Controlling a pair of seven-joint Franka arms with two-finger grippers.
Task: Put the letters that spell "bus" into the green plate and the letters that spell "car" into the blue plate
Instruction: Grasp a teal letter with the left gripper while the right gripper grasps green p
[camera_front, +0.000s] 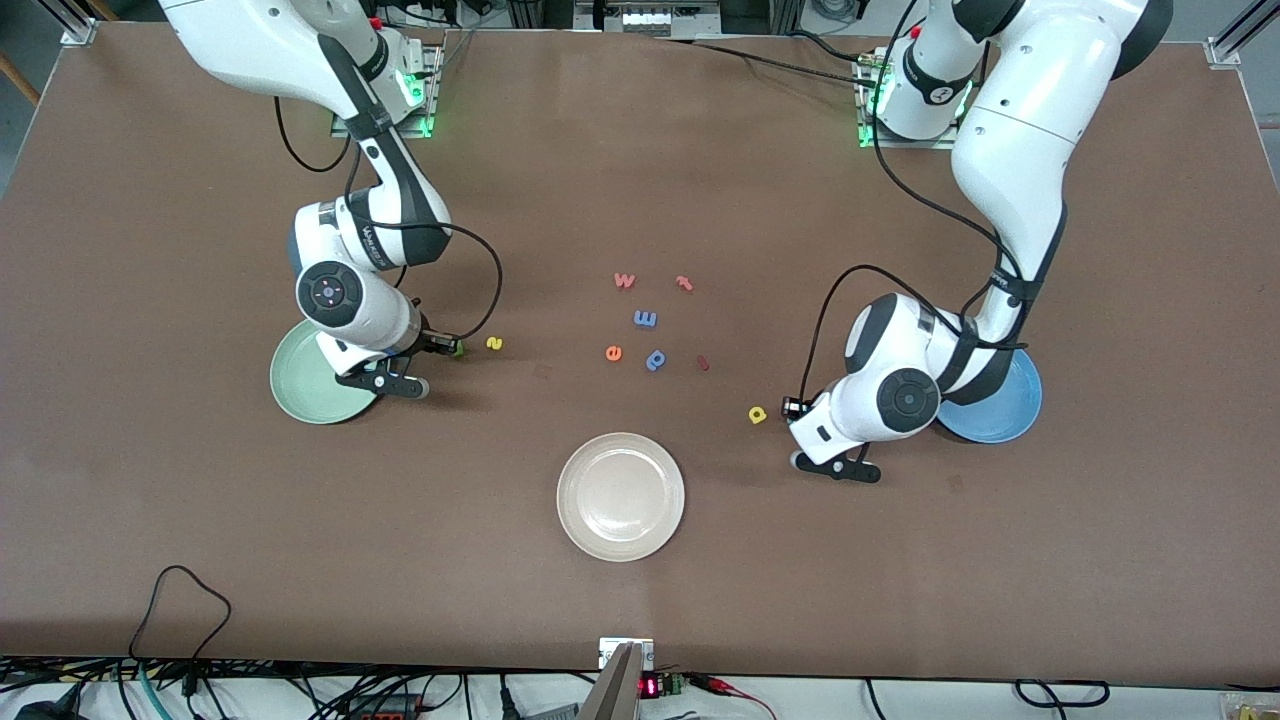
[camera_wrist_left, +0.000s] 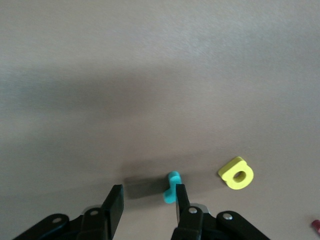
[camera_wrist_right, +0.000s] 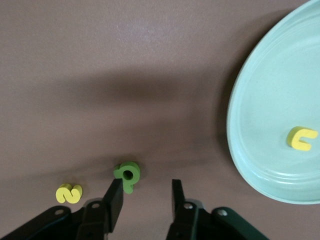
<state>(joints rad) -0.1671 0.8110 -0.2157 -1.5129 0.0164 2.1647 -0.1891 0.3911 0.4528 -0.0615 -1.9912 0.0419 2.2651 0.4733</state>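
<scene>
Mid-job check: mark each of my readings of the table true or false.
1. A yellow u letter lies in the pale mint-green round plate. True.
2. The right gripper is clamped on the green b letter. False: the letter sits beside one finger, outside the open jaws.
3. The yellow a letter lies in the sky-blue round plate. False: it is on the brown table.
4. A teal letter touches one finger of the left gripper. True.

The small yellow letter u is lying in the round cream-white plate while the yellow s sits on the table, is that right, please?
Not quite: the small yellow letter u lies in the round pale-green plate, as the right wrist view shows. The yellow s does sit on the table.
</scene>
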